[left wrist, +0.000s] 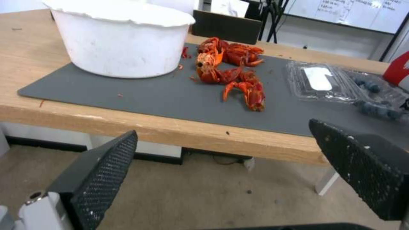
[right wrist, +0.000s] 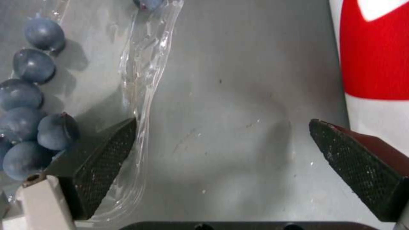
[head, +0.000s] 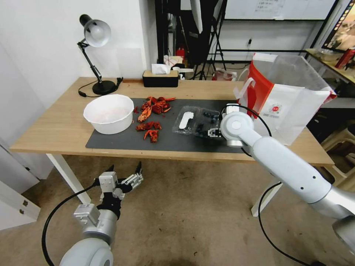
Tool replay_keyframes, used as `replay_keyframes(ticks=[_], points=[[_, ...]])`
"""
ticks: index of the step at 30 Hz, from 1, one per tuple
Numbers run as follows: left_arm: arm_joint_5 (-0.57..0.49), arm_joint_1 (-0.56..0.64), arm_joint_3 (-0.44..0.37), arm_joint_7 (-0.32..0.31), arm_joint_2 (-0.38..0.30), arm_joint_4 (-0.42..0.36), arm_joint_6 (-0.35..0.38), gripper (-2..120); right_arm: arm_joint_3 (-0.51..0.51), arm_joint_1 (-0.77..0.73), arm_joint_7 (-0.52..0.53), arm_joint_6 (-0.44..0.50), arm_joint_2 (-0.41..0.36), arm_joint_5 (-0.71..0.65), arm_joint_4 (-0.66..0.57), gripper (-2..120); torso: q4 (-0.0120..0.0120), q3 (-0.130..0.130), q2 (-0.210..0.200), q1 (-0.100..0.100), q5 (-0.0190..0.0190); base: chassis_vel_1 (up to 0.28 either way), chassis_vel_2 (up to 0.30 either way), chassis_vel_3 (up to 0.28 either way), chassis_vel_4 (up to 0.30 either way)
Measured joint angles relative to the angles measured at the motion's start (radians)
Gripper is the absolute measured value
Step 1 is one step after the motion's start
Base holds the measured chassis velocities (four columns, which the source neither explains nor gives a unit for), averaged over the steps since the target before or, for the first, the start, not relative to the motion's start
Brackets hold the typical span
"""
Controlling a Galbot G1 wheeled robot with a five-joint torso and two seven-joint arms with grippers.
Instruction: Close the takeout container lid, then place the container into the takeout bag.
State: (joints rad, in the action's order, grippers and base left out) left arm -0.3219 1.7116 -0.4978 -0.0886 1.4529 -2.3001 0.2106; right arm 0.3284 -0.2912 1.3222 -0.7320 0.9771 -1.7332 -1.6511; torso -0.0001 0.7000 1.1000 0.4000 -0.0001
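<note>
The takeout container (head: 205, 123) lies open on the dark mat, dark blueberries (right wrist: 30, 111) in its tray. Its clear lid (head: 186, 120), with a white label, is folded flat on the side toward the bowl. My right gripper (head: 214, 133) is open and low over the mat at the tray's bag-side edge. One finger (right wrist: 106, 156) touches the clear rim and the other finger (right wrist: 358, 159) is close to the bag. The takeout bag (head: 284, 99), white and red, stands open at the table's right end. My left gripper (head: 125, 178) is held open in front of the table's front edge.
A large white bowl (head: 109, 112) sits on the left of the mat (head: 118, 140). Red crayfish shells (head: 151, 118) lie between it and the container. A black tissue box (head: 160, 78) and a desk lamp (head: 97, 55) stand at the back of the table.
</note>
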Motion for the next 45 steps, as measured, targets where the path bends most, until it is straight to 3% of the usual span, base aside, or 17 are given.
replay_keyframes(ticks=[19, 31, 40, 44, 45], points=[[-0.003, -0.001, -0.003, -0.008, -0.005, 0.012, -0.009, 100, 0.105, 0.078, -0.080, -0.001, 0.010, 0.162, 0.082, 100, 0.0001, 0.000, 0.000, 0.000, 0.0001, 0.000, 0.000, 0.000, 0.000], [-0.005, -0.005, -0.004, -0.010, -0.011, 0.016, -0.009, 100, 0.083, 0.078, -0.158, 0.000, 0.020, 0.233, 0.098, 100, 0.0001, 0.000, 0.000, 0.000, 0.0000, 0.000, 0.000, 0.000, 0.000], [-0.007, -0.004, -0.012, -0.010, -0.016, 0.012, -0.009, 100, -0.034, -0.008, -0.377, 0.178, 0.013, 0.319, 0.025, 100, 0.0004, 0.000, 0.000, 0.000, 0.0001, 0.000, 0.000, 0.000, 0.000], [-0.007, -0.006, -0.013, -0.010, -0.017, 0.011, -0.009, 100, -0.104, -0.141, -0.642, 0.336, -0.051, 0.396, -0.078, 100, -0.0002, 0.000, 0.000, 0.000, 0.0005, 0.000, 0.000, 0.000, 0.000], [-0.007, -0.006, -0.013, -0.010, -0.017, 0.011, -0.009, 100, -0.104, -0.141, -0.642, 0.336, -0.051, 0.396, -0.078, 100, -0.0002, 0.000, 0.000, 0.000, 0.0005, 0.000, 0.000, 0.000, 0.000]])
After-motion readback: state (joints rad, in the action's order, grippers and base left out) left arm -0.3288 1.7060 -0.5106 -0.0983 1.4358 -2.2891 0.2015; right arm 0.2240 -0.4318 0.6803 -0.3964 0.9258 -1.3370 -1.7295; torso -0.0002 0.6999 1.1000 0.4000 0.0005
